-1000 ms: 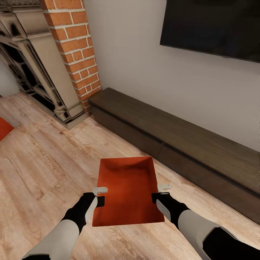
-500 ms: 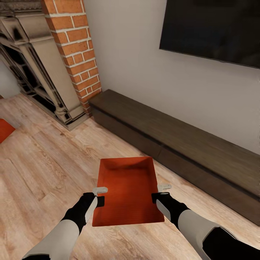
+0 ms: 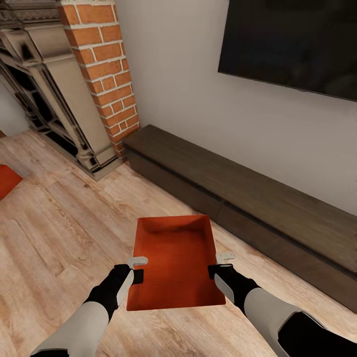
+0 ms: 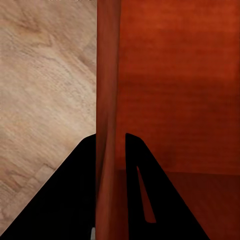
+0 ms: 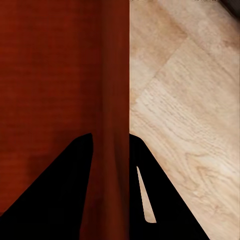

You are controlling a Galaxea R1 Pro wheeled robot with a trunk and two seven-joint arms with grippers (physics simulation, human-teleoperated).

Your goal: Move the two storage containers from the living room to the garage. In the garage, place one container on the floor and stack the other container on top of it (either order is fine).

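While both arms hold it above the light wood plank floor [image 3: 59,233], the red-orange open-topped rectangular bin [image 3: 174,258] sits level between them.
Left gripper [image 4: 110,145] and right gripper [image 5: 111,142] each pinch a side wall; a second red-orange bin [image 3: 7,178] lies far left.

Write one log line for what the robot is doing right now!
place: living room | left end effector: shut on storage container left wall | right end effector: shut on right wall | second container: on wood floor

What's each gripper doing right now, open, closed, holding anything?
Left gripper: closed on the storage container's left wall.
Right gripper: closed on its right wall.
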